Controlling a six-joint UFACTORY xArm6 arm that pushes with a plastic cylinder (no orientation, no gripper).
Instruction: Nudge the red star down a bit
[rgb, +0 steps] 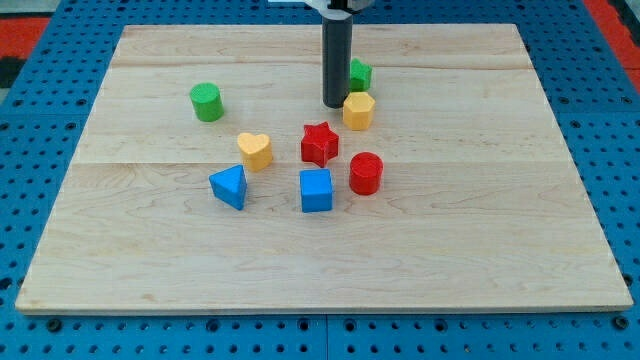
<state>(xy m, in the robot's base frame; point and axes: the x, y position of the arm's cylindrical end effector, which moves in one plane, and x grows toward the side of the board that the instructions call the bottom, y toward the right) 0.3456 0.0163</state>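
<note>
Our tip (335, 104) rests on the worktop (480, 230) at twelve o'clock from the red star (319, 143), near it but apart, with the yellow hexagon (359, 111) just beside it at three o'clock. We carry no fingers, only a rod. The blue cube (316, 190) sits at six o'clock from the star.

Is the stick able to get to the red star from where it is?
Probably yes. My tip sits just above the red star toward the view's top, with bare board between them; the yellow hexagon stands off to the tip's right, not in the way.
</note>
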